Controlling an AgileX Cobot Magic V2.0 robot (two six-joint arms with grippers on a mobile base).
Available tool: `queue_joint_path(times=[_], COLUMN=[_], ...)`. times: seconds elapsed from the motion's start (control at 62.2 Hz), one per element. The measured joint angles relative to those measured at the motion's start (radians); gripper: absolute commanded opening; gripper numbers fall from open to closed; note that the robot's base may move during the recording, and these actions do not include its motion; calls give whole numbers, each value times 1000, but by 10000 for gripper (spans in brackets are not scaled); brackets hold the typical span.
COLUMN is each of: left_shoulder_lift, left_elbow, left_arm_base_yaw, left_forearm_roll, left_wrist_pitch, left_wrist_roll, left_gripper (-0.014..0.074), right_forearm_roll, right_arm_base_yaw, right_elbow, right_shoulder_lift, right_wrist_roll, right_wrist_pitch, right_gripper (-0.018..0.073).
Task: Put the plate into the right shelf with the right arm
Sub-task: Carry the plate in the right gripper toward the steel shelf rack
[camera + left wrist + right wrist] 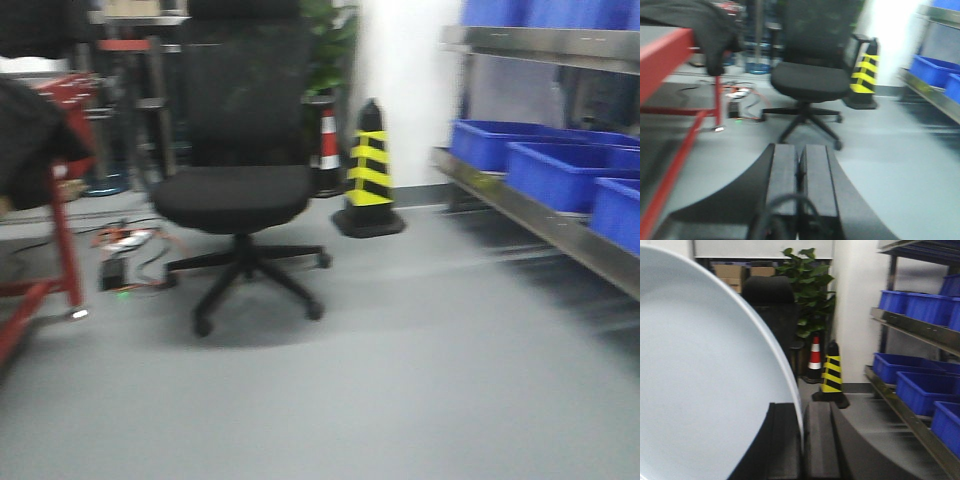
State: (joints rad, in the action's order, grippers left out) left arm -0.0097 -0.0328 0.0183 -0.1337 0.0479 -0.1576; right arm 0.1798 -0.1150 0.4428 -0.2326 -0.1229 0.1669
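The plate [700, 375], white with a pale blue tint, fills the left of the right wrist view, held on edge. My right gripper [801, 412] is shut on its rim, one black finger on each side. The right shelf [920, 330] of shiny steel with blue bins [917, 390] stands at the right, apart from the plate; it also shows in the front view [540, 215] and in the left wrist view [935, 95]. My left gripper [800, 155] is shut and empty, its fingers pressed together above the grey floor. The plate and both grippers are out of the front view.
A black office chair [240, 170] stands mid-floor ahead. A black-and-yellow cone [370, 170] sits by the white wall, a red-and-white cone [815, 357] and a plant [807, 290] behind it. A red frame [55, 260] and cables [130, 250] are at the left.
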Motion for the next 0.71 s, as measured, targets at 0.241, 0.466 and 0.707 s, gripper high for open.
queue_joint_path(times=[0.241,0.466,0.707], left_shoulder_lift=[0,0,0], left_elbow=[0,0,0], left_arm_base_yaw=[0,0,0], left_forearm_roll=[0,0,0], left_wrist_pitch=[0,0,0], left_wrist_roll=[0,0,0], left_gripper=[-128,-128,-128], right_forearm_roll=[0,0,0], right_arm_base_yaw=[0,0,0], right_elbow=[0,0,0], right_shoulder_lift=[0,0,0], right_wrist_roll=[0,0,0], right_wrist_pitch=[0,0,0], right_gripper=[56,56,56])
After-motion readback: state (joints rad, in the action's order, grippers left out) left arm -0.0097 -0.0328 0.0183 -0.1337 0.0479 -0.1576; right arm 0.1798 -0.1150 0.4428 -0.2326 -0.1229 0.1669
